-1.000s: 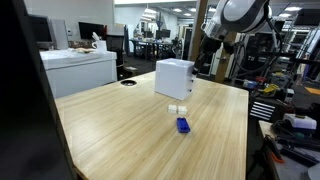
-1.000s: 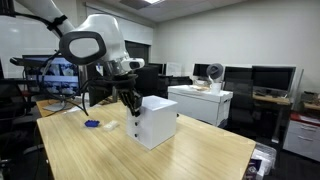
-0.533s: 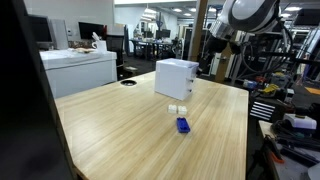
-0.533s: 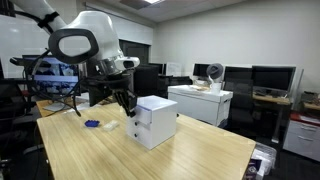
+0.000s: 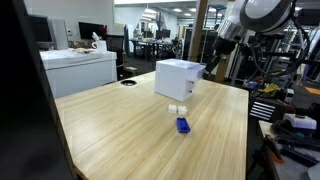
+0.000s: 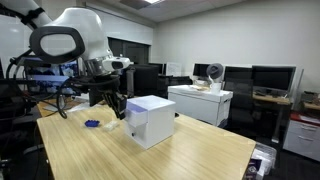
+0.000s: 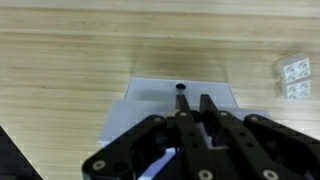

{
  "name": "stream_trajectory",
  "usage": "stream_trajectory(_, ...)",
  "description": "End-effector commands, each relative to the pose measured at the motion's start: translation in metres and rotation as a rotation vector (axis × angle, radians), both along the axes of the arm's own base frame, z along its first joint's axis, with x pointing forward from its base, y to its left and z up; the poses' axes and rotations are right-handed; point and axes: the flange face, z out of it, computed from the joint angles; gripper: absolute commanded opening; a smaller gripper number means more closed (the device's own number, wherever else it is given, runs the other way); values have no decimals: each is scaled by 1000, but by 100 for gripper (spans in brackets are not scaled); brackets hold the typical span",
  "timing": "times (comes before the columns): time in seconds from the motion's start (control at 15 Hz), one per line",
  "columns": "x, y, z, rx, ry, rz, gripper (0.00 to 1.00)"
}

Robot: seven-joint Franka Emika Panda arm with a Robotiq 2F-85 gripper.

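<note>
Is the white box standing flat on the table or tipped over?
Upright. In both exterior views the box sits flat on the table, its top face level and no bottom edge lifted.

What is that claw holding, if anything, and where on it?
It seems to pinch the white box by the knob of its top drawer; the gripper hides the contact itself.

In the wrist view, the near part of the white box (image 7: 215, 92) is covered by the tool (image 7: 193, 100), clamped at its front. In an exterior view, the blue thing (image 6: 92, 124) looks like a toy brick.
</note>
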Motion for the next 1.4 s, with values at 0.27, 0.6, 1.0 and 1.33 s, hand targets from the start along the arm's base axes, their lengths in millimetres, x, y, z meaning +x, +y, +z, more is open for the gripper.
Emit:
stream_trajectory(0.27, -31, 7, 0, 2, 80, 44, 8)
stream_trajectory(0.6, -37, 7, 5, -21, 123, 52, 8)
stream_trajectory(1.0, -43, 9, 8, -27, 153, 54, 8)
stream_trajectory(1.33, -47, 10, 14, -16, 150, 34, 8)
